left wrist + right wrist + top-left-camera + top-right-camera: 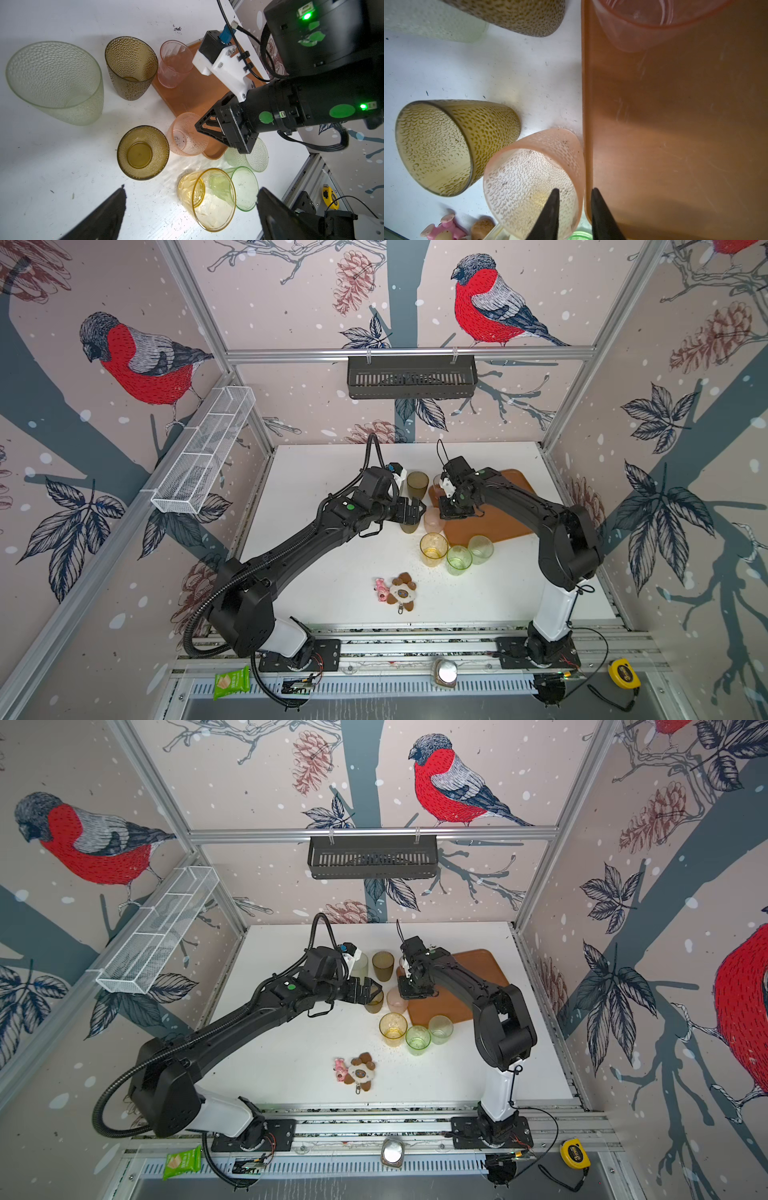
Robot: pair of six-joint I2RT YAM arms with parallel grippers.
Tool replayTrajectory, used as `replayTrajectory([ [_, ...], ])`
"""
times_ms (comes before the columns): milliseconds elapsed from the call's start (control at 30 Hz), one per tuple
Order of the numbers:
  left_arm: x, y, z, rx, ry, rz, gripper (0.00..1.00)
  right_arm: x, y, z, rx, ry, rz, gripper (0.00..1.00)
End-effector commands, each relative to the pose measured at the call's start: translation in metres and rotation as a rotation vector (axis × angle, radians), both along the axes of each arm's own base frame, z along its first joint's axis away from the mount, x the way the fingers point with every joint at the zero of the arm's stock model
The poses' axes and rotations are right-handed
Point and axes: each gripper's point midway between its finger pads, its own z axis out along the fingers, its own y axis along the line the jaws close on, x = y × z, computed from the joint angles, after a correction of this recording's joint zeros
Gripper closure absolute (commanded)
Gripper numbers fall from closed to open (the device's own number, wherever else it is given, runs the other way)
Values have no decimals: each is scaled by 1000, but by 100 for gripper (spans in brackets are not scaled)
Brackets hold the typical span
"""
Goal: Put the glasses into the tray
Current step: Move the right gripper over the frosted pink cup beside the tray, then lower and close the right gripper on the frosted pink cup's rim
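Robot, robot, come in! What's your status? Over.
Left gripper open, empty. Right gripper astride rim of dimpled pink glass, not clamped yet. Smooth pink glass already in tray. Tray rim crowds the outer finger.

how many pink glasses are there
2. The smooth pink glass stands in the tray's far corner; the dimpled pink glass stands on the table beside the tray, the right gripper straddling its rim.

Bright, even light; top views bend at the edges; a soft shadow crosses the tray (pixel 675 93).
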Motion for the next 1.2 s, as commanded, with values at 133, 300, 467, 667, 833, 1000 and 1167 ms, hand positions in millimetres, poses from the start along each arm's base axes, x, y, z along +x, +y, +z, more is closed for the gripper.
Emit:
replayTrajectory([
  [133,5,-5,10,-16,-39,-14,2,0,-2,-3,-21,-2,8,75],
  [300,5,-6,10,-17,-43,-17,2,2,-2,-4,-24,-1,7,77],
  [467,6,-7,11,-17,-44,-20,2,1,-2,-6,-29,4,13,78],
  [667,7,-7,11,-15,-44,-21,3,1,-2,-6,-29,4,12,79],
  [833,6,-7,11,-15,-45,-21,2,2,-3,-6,-35,-1,9,80],
  [1000,6,-6,12,-16,-47,-19,2,2,-4,-8,-37,0,8,82],
  [1167,6,-6,12,-16,-48,-20,2,2,-4,-8,-35,-1,4,83],
])
